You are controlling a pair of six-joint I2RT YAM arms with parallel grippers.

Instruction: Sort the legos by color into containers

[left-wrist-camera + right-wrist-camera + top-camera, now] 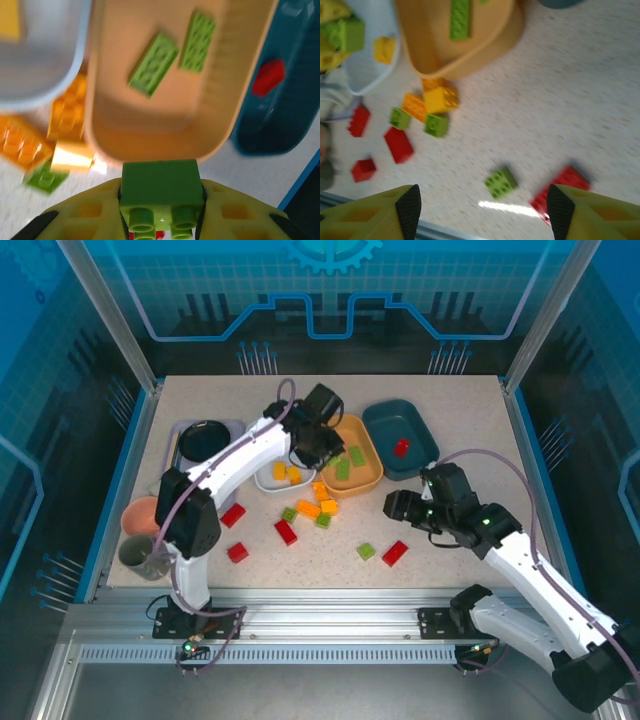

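Observation:
My left gripper (321,445) hovers by the near end of the orange tray (368,480), shut on a green brick (161,187). Two green bricks (152,64) lie in the orange tray (115,120). The dark teal tray (420,425) holds one red brick (401,447). The white tray (270,483) holds yellow bricks (285,472). My right gripper (395,505) is open above the table, nothing between its fingers (409,209). Below it lie a loose green brick (501,182) and a red brick (562,186). More red, green and orange bricks (308,508) are scattered mid-table.
A lavender tray with a black plate (203,437) stands at the back left. A pink cup (143,514) and a grey mug (140,556) sit at the left edge. Loose red bricks (233,515) lie left of centre.

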